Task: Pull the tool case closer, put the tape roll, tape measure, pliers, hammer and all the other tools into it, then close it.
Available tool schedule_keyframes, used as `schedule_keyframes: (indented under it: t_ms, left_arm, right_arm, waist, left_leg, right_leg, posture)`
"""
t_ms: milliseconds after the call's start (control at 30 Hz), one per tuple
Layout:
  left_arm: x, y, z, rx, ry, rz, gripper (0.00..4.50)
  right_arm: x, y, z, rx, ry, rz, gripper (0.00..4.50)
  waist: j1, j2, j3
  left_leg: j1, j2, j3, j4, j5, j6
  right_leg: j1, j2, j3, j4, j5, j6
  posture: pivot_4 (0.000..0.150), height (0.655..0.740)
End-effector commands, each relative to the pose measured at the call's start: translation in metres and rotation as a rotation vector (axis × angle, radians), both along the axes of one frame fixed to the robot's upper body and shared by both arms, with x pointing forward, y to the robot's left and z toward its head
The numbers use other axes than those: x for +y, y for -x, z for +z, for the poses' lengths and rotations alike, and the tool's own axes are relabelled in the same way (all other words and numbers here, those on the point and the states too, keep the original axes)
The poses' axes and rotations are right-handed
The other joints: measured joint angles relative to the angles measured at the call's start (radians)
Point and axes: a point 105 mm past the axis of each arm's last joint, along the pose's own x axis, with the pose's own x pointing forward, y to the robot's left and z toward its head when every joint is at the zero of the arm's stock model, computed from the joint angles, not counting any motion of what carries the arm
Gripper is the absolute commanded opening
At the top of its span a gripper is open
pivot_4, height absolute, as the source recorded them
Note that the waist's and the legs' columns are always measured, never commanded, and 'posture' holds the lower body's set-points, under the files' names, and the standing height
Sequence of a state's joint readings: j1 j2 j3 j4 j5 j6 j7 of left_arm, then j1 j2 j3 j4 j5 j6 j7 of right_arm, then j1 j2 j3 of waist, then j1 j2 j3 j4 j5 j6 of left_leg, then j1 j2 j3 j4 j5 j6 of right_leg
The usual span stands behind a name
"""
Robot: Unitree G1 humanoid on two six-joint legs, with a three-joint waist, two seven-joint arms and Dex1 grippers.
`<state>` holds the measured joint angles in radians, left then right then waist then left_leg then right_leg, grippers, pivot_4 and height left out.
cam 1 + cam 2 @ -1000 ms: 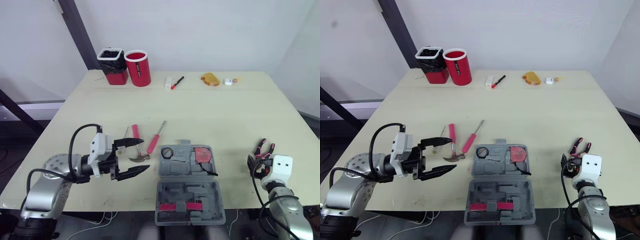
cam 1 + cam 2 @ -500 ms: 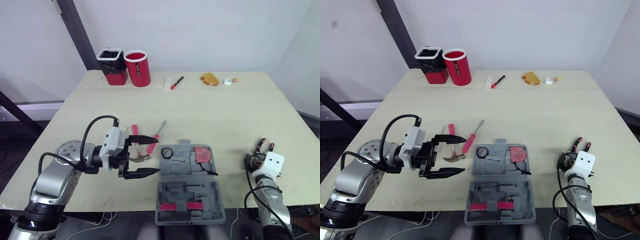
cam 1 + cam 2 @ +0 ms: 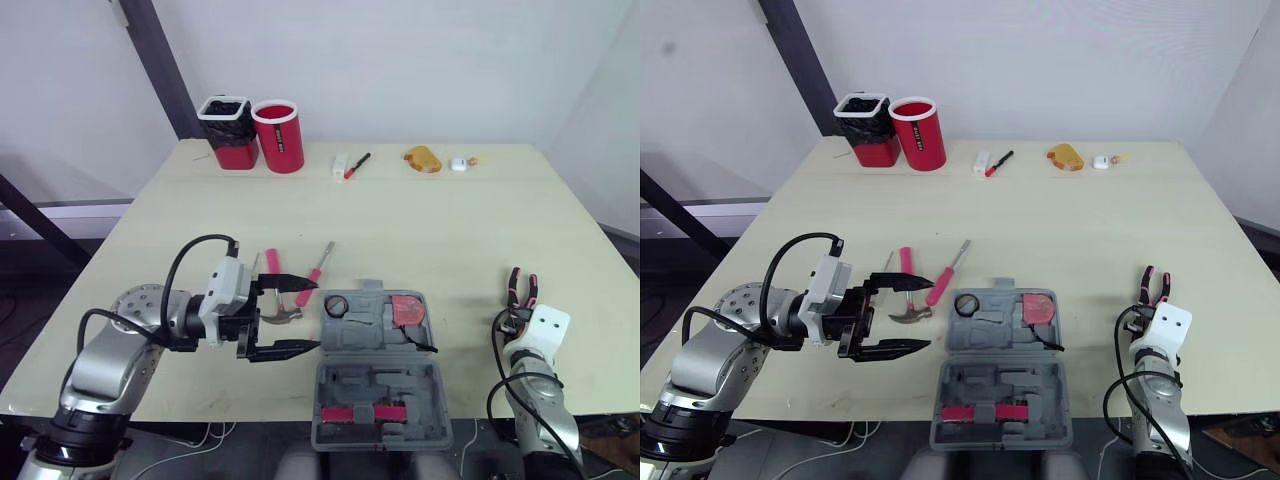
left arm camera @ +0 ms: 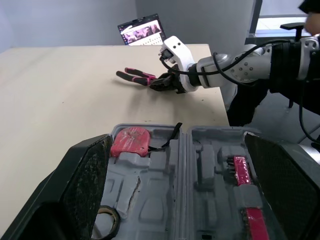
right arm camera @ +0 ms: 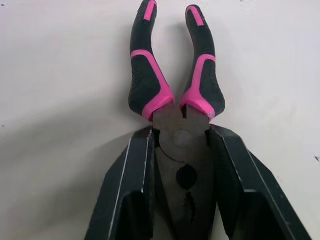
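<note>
The grey tool case (image 3: 375, 360) lies open at the table's front edge, with a tape roll (image 3: 335, 305) and a red tape measure (image 3: 406, 308) in its far half. My left gripper (image 3: 312, 314) is open just left of the case, above the hammer (image 3: 283, 312). A red-handled screwdriver (image 3: 313, 273) lies beside the hammer. The pink-and-black pliers (image 5: 175, 95) lie near the table's right front corner, handles pointing away from me. My right gripper (image 5: 181, 136) is shut on their metal head, one finger on each side.
A red cup (image 3: 281, 135) and a black-lined red bin (image 3: 228, 130) stand at the back left. A marker (image 3: 354, 165), a yellow object (image 3: 422, 159) and a small white item (image 3: 458, 164) lie along the back. The table's right edge runs close to the pliers.
My left gripper has moved right, up to the case's left side. My right gripper has slid forward over the pliers' head and its fingers have come together on it.
</note>
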<state>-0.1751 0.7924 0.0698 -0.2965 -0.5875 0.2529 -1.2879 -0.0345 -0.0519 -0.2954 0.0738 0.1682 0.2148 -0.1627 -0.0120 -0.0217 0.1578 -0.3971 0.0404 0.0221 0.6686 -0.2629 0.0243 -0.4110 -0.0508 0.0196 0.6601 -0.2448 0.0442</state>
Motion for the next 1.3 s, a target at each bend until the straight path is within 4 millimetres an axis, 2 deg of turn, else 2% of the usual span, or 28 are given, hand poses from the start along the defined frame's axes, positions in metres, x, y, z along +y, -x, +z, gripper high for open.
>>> schedule_keyframes:
  t_ms: [33,233,367,567,667,867,1000,1200,1300]
  left_arm:
    - [-0.002,0.003,0.008,-0.038,0.017,-0.014,4.50]
    - [-0.001,0.002,0.008,-0.039,0.018,-0.008,4.50]
    - [0.004,0.002,0.007,-0.033,0.015,0.007,4.50]
    - [0.013,0.003,0.004,-0.020,0.001,0.022,4.50]
    - [0.019,0.004,0.002,-0.014,-0.019,0.026,4.50]
    - [0.031,0.004,-0.002,-0.008,-0.055,0.034,4.50]
    - [0.042,0.004,-0.006,0.005,-0.082,0.052,4.50]
    - [0.058,0.003,-0.011,0.018,-0.135,0.080,4.50]
    - [0.063,0.002,-0.012,0.019,-0.153,0.080,4.50]
  right_arm:
    - [-0.008,0.010,-0.009,0.047,0.010,-0.025,0.98]
    - [-0.006,0.008,-0.005,0.046,0.043,0.038,0.98]
    - [0.006,0.005,0.003,0.030,0.097,0.194,0.98]
    - [0.022,0.005,0.031,-0.015,0.241,0.504,0.98]
    - [0.039,0.007,0.047,-0.030,0.321,0.733,0.98]
    - [0.083,0.019,0.076,-0.033,0.339,1.194,0.98]
    - [0.113,0.024,0.089,0.003,0.435,1.485,0.98]
    - [0.146,0.031,0.095,0.095,0.505,1.759,0.98]
    - [0.158,0.029,0.097,0.135,0.553,1.818,0.98]
  waist:
    - [-0.001,0.000,0.000]
    - [0.000,0.000,0.000]
    - [-0.003,0.000,0.000]
    - [-0.007,0.001,0.001]
    - [-0.008,0.005,0.003]
    - [-0.001,0.006,0.005]
    - [-0.004,0.007,0.007]
    - [0.001,0.006,0.008]
    - [0.001,0.006,0.009]
  left_leg:
    - [0.000,0.000,0.000,0.000,0.000,0.000]
    - [0.000,0.000,0.000,0.000,0.000,0.000]
    - [0.000,0.000,0.000,0.000,0.000,0.000]
    - [0.000,0.000,0.000,0.000,0.000,0.000]
    - [0.000,0.001,0.001,0.000,0.000,0.000]
    - [-0.001,0.001,0.001,0.000,0.000,0.000]
    - [-0.001,0.000,0.002,0.000,0.000,0.000]
    - [-0.002,0.001,0.002,0.000,0.000,0.000]
    - [-0.003,0.001,0.001,0.000,0.000,0.000]
  right_leg:
    - [0.000,0.000,0.000,0.000,0.000,0.000]
    - [0.000,0.000,0.000,0.000,0.000,0.000]
    - [0.000,0.000,0.000,0.000,0.000,0.000]
    - [0.000,0.001,0.000,0.000,0.000,0.000]
    - [-0.001,0.001,0.001,0.000,0.000,0.000]
    - [-0.001,0.001,-0.001,0.000,0.000,0.000]
    - [-0.001,0.001,0.000,0.000,0.000,0.000]
    - [-0.002,0.002,-0.003,0.000,0.000,0.000]
    - [-0.002,0.002,-0.004,-0.001,0.000,0.000]
  posture:
    - [0.150,0.7371]
    - [0.150,0.7371]
    - [0.150,0.7371]
    - [0.150,0.7371]
    - [0.150,0.7371]
    - [0.150,0.7371]
    - [0.150,0.7371]
    - [0.150,0.7371]
    - [0.150,0.7371]
